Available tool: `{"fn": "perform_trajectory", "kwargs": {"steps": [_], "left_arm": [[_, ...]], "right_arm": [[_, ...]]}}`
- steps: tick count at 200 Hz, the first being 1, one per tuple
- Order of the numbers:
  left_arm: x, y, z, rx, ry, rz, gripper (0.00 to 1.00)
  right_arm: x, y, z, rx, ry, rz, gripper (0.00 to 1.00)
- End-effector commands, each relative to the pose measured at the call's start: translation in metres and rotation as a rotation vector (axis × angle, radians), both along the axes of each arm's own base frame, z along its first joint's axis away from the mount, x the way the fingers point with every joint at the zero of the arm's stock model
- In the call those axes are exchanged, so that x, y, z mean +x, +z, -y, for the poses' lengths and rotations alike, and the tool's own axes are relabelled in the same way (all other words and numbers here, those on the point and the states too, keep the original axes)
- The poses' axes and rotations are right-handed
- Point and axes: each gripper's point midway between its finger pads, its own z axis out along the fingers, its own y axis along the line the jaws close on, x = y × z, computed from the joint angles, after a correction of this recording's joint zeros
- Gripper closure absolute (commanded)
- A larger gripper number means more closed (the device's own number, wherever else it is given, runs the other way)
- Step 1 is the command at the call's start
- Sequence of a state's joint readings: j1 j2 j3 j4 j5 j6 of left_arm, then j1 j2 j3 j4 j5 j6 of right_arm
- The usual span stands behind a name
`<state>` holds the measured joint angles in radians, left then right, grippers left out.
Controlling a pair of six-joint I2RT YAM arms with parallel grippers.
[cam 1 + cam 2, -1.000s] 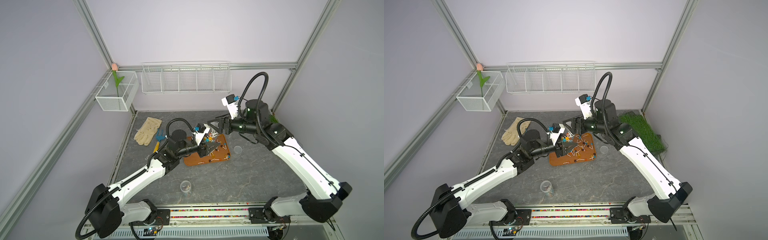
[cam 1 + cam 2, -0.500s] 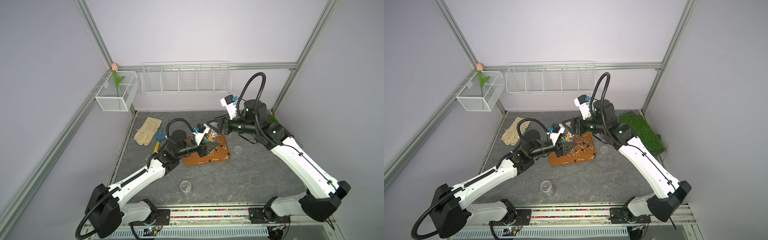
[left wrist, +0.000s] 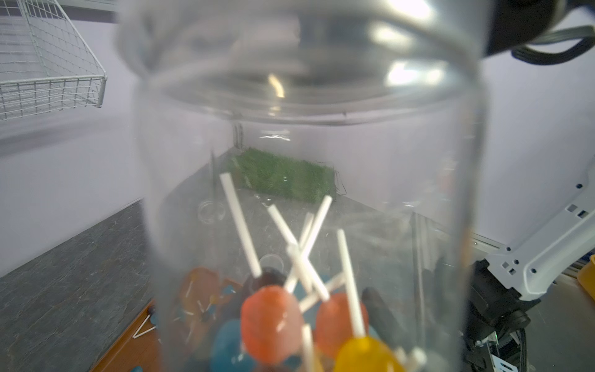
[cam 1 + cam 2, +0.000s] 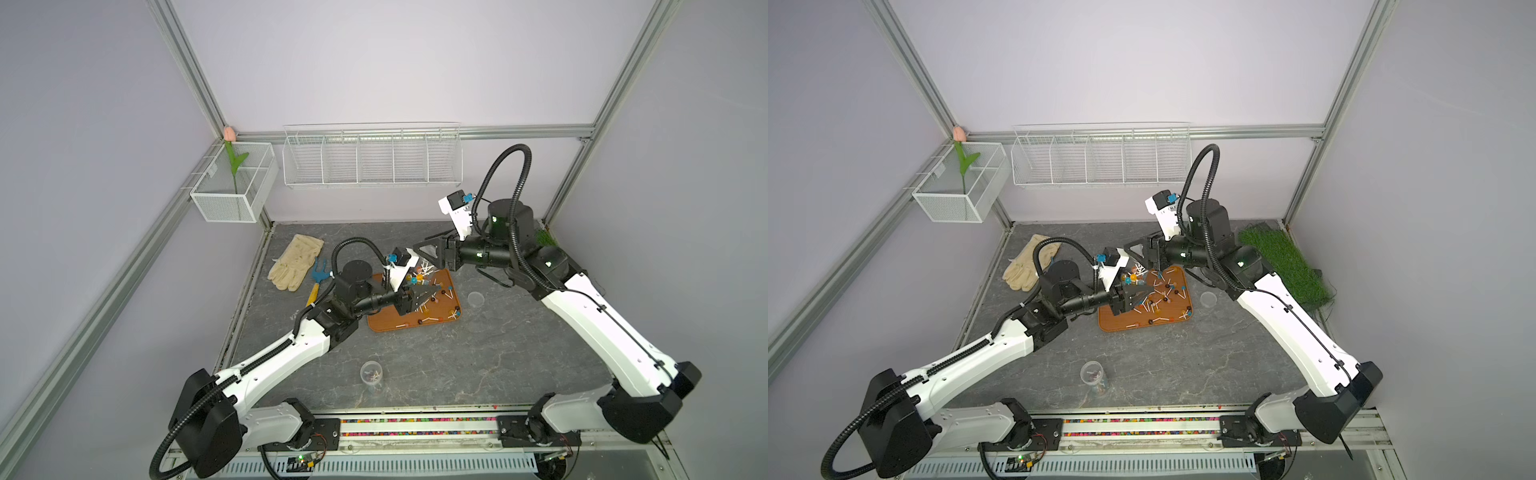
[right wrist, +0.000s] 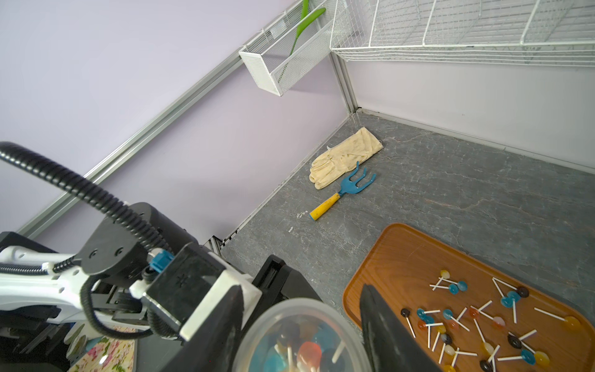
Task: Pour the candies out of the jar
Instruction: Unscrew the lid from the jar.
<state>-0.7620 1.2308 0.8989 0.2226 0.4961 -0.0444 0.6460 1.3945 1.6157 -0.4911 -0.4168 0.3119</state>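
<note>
A clear jar point(image 4: 420, 275) is held about upright over the back of the brown tray point(image 4: 386, 322), also seen in a top view point(image 4: 1133, 275). My left gripper point(image 4: 419, 297) is shut on its body. In the left wrist view the jar point(image 3: 306, 128) fills the frame, with several candies point(image 3: 273, 319) heaped at its low end, sticks pointing up. My right gripper point(image 5: 301, 328) is shut on the jar's round end point(image 5: 301, 344); both fingers point(image 5: 380, 322) press against its rim. Many candies point(image 5: 476, 325) lie scattered on the tray point(image 5: 402, 257).
A clear lid point(image 4: 475, 298) lies right of the tray. A second small jar point(image 4: 371, 374) stands upright near the front. A cream glove point(image 4: 296, 262) and a blue hand rake point(image 4: 318, 276) lie at the back left. A grass mat point(image 4: 1283, 257) sits at the right, and wire baskets point(image 4: 372, 156) hang on the back wall.
My right gripper has shifted a little left onto the jar's end and its jaws have narrowed around it. The left arm and jar have stayed put.
</note>
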Motion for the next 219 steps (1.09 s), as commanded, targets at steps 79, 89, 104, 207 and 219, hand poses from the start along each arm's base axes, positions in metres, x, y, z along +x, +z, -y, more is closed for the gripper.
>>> {"fn": "perform_trajectory", "kwargs": {"steps": [79,89,104,207,219], "left_arm": [[-0.038,0.03,0.002,-0.053,-0.192,0.01,0.62],[-0.04,0.031,0.002,-0.055,-0.195,0.011,0.62],[-0.041,0.034,0.001,-0.058,-0.199,0.017,0.62],[-0.042,0.034,0.001,-0.061,-0.202,0.02,0.62],[-0.042,0.035,0.001,-0.062,-0.202,0.021,0.62]], "right_arm": [[-0.071,0.059,0.0,0.155,0.557,0.316,0.5],[-0.077,0.058,0.0,0.156,0.599,0.338,0.49],[-0.081,0.054,0.001,0.138,0.628,0.353,0.49],[-0.076,0.045,0.0,0.116,0.628,0.314,0.49],[-0.076,0.046,0.0,0.115,0.624,0.314,0.46]]}}
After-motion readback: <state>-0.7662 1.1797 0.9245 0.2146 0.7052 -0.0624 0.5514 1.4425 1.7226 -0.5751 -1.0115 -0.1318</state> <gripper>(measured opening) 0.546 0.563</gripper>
